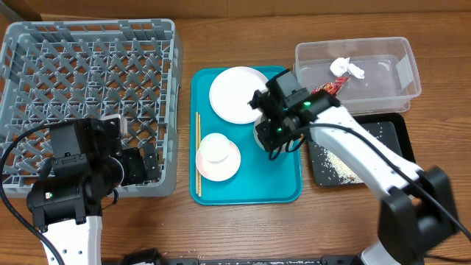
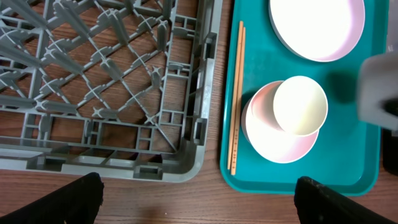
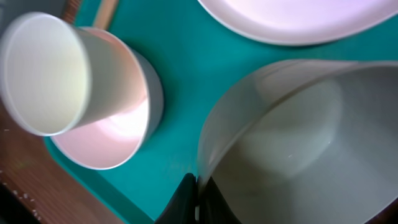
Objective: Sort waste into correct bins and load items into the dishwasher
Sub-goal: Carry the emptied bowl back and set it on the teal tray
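Observation:
My right gripper (image 3: 198,194) is shut on the rim of the pale grey-green bowl (image 3: 311,143), over the teal tray's right side (image 1: 268,134). The white cup (image 1: 216,149) stands on the pinkish saucer (image 1: 221,168). The white plate (image 1: 237,93) sits at the tray's back. The chopsticks (image 1: 198,151) lie along the tray's left edge. My left gripper (image 2: 199,205) is open and empty by the front right corner of the grey dish rack (image 1: 73,73). The clear tub (image 1: 383,88) holds the tissue (image 1: 347,68). The red wrapper (image 1: 329,87) is at the tub's front left. Rice (image 1: 335,163) lies in the black tray (image 1: 397,136).
The teal tray (image 1: 257,184) lies between the rack and the two bins. In the left wrist view the rack's corner (image 2: 193,155) and the tray's edge (image 2: 227,168) stand close together, with a strip of bare wood between them.

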You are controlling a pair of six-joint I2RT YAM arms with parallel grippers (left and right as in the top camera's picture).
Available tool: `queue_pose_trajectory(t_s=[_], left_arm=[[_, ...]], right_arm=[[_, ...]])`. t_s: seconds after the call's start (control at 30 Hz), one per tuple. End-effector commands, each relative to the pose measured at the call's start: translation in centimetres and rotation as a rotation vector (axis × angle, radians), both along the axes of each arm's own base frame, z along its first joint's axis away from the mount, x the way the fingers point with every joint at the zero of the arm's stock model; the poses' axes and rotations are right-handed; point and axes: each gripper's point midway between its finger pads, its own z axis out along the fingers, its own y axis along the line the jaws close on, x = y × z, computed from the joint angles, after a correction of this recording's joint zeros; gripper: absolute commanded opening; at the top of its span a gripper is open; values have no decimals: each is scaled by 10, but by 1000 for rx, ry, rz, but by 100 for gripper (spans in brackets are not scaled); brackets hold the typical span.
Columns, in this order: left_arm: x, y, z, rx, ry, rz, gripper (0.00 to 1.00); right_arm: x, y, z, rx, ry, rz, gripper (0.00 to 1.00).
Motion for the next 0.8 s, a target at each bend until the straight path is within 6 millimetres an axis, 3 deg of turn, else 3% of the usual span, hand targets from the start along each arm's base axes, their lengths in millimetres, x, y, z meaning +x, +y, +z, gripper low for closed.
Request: queue_pose_trajectory(t_s=[0.0, 0.13, 0.27, 0.4, 0.53, 0.63, 0.77], left_arm=[[3, -2, 8, 1, -28, -27, 100], [3, -2, 8, 1, -28, -27, 100], [3, -2, 8, 1, -28, -27, 100], [3, -2, 8, 0, -29, -27, 100], [3, -2, 8, 0, -29, -27, 100], [3, -2, 8, 0, -29, -27, 100], [3, -2, 8, 0, -30, -26, 100]], right_arm=[[-7, 10, -19, -6, 75, -12, 4], [-7, 11, -14, 0, 75, -19, 18], [-7, 11, 4, 2, 80, -35, 24], [-3, 14, 36, 22, 50, -35, 38], [3, 25, 68, 65, 4, -40, 59], [1, 35, 71, 80, 0, -44, 59], [-10, 51, 57, 58, 25, -21, 59]])
